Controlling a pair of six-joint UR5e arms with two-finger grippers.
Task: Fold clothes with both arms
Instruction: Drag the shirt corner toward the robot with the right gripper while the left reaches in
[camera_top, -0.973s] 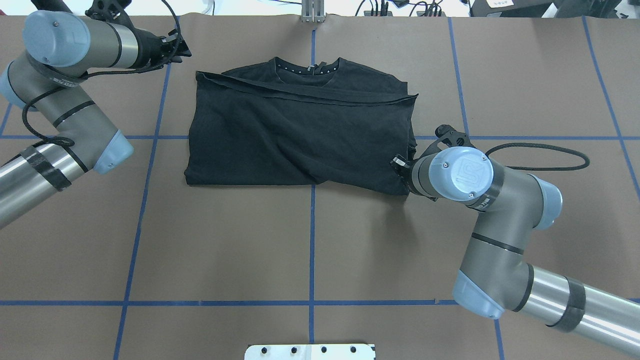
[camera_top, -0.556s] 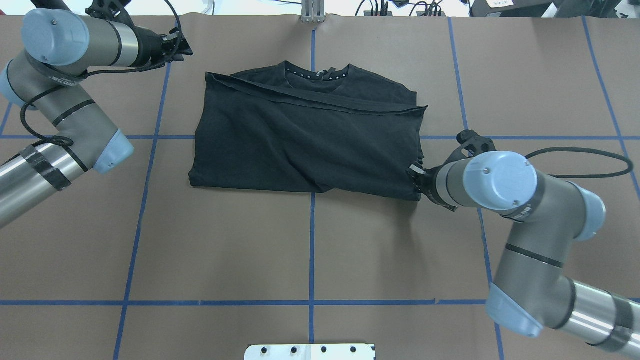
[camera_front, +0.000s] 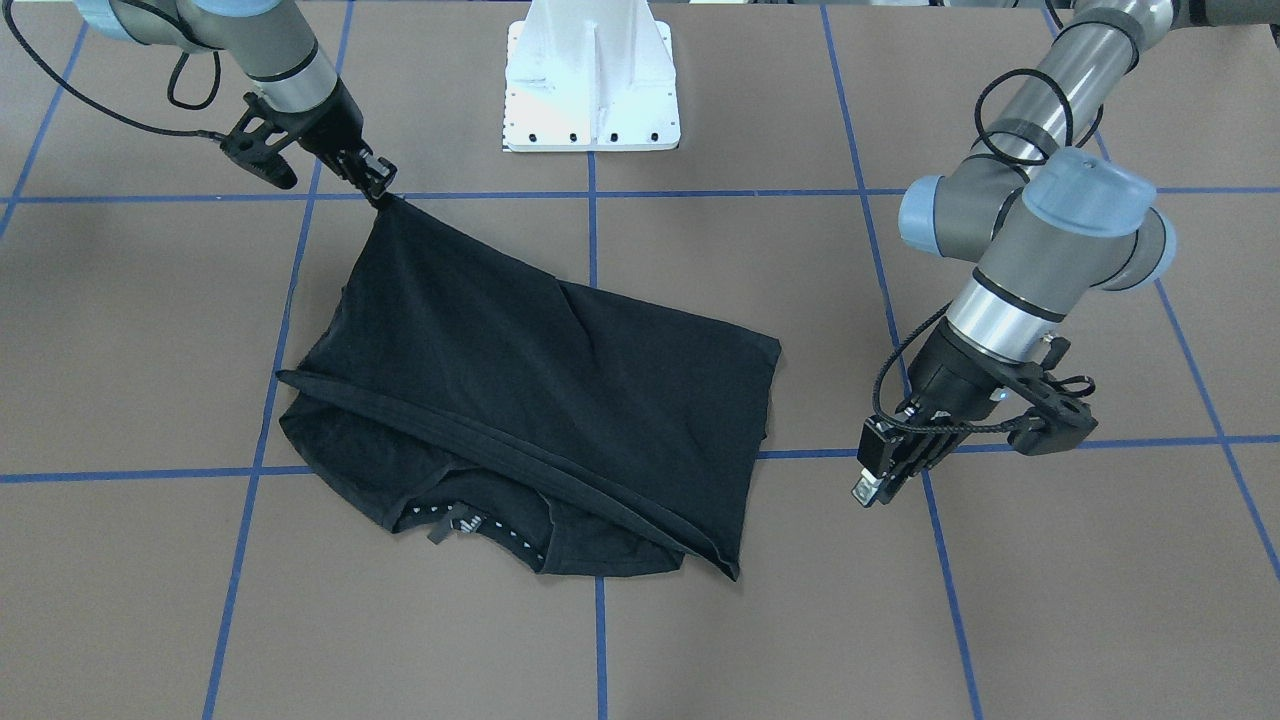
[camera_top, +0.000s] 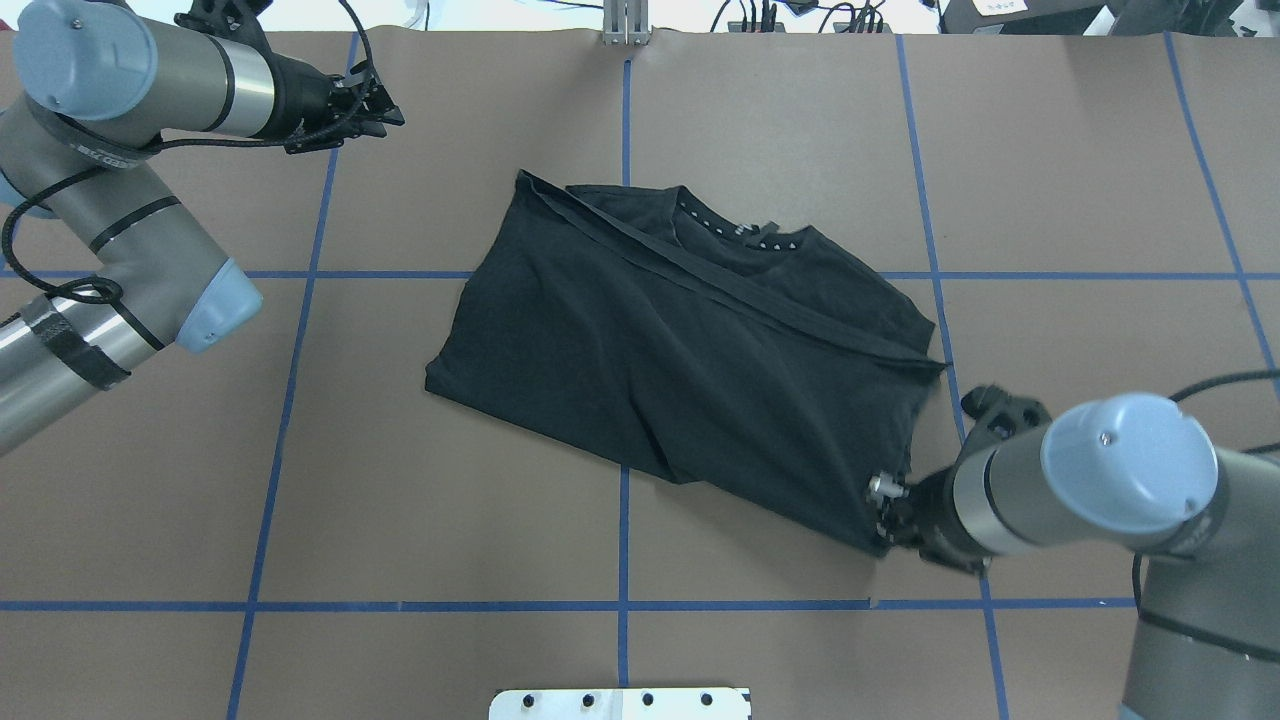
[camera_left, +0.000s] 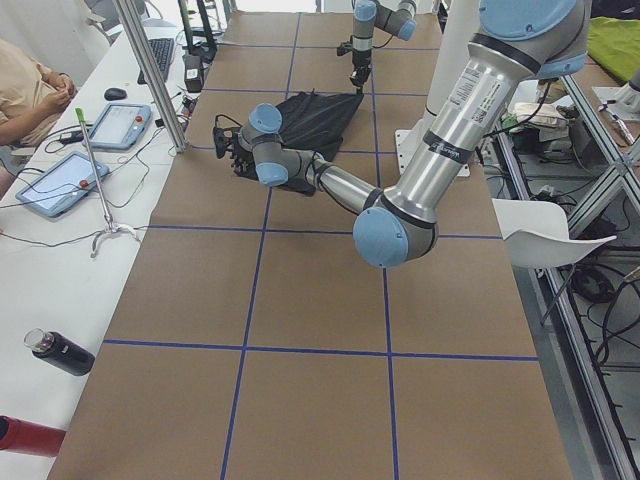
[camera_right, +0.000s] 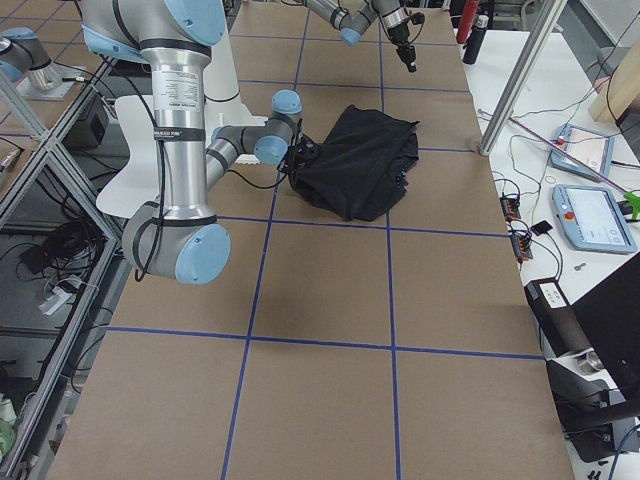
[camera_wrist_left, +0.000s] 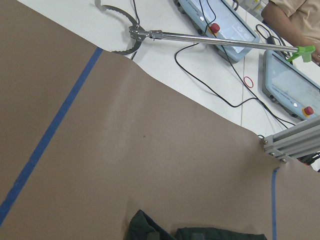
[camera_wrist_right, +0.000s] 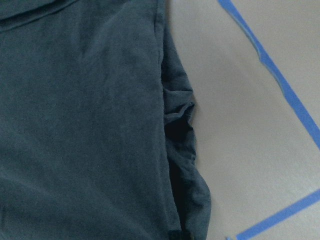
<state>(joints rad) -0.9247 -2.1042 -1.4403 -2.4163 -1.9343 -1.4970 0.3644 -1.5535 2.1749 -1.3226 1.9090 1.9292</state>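
Observation:
The black T-shirt (camera_top: 680, 370) lies folded in half and askew on the brown table, with its collar (camera_top: 735, 235) on the far side. My right gripper (camera_top: 885, 515) is shut on the shirt's near right corner. In the front view this gripper (camera_front: 380, 192) pulls the shirt (camera_front: 520, 390) out to a taut point. The right wrist view is filled with the shirt's layered edge (camera_wrist_right: 75, 125). My left gripper (camera_top: 392, 105) hovers open and holds nothing, far left of the shirt. The front view shows this gripper (camera_front: 868, 488) well above the table.
Blue tape lines (camera_top: 623, 540) grid the brown table. The white pedestal base (camera_front: 590, 80) stands at the robot's side. Beyond the far edge are an aluminium post (camera_top: 625, 20), tablets (camera_left: 115, 125), a reacher tool (camera_wrist_left: 200, 37) and a seated person (camera_left: 30, 85).
My right gripper has dragged its corner of the shirt toward the robot and to the right. The shirt has slid and turned askew. The left gripper has barely moved.

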